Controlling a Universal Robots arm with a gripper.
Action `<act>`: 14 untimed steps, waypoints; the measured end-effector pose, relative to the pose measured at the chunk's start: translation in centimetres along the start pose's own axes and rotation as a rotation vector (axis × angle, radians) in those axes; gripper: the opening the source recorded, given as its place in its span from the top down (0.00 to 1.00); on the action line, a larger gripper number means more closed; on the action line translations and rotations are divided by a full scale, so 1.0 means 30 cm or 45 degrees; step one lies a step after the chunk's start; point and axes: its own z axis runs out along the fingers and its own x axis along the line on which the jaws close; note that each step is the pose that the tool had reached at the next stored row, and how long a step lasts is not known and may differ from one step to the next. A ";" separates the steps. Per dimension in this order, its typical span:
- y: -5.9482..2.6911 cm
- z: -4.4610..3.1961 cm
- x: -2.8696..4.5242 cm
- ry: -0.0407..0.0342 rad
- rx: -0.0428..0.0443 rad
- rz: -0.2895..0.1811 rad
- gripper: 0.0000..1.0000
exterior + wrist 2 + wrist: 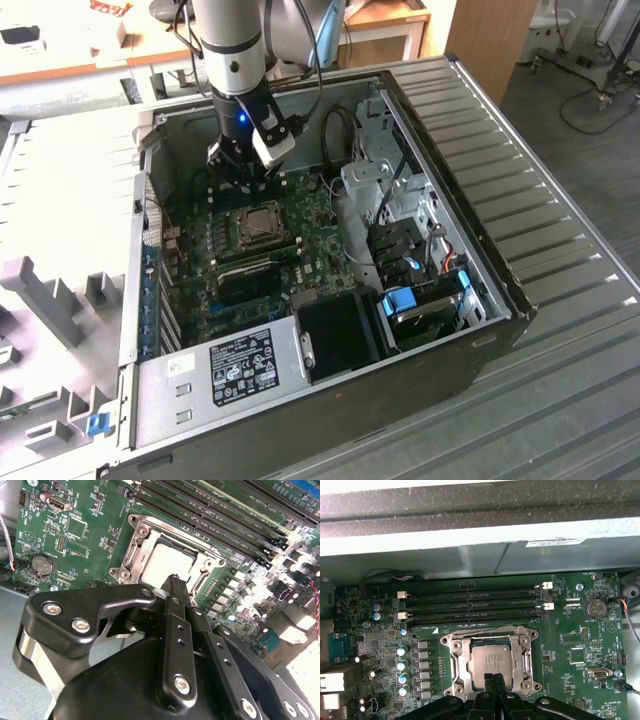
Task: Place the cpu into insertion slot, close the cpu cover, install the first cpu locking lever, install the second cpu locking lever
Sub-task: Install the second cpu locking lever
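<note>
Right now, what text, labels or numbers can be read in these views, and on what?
None can be read.
Power supply label: print too small.
White sticker on the case wall: blurred.
cpu top: faint marks, unreadable.
Motherboard lettering: too small.

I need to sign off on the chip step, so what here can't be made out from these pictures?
- Near edge of the chip and socket: hidden behind the claw in both wrist views.
- Whether the claw touches the chip: cannot tell.
- Locking levers latched or not: too fine to tell around the metal cover frame.
- Socket in the exterior view: partly blocked by the arm.
</note>
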 end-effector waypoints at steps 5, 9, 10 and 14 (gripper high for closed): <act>-0.006 0.000 -0.001 0.0000 0.000 0.000 0.90; -0.017 0.000 -0.001 0.0000 0.000 0.000 0.90; -0.019 0.000 -0.002 0.0000 0.000 0.000 0.90; -0.024 0.000 -0.002 0.0000 0.000 0.000 0.90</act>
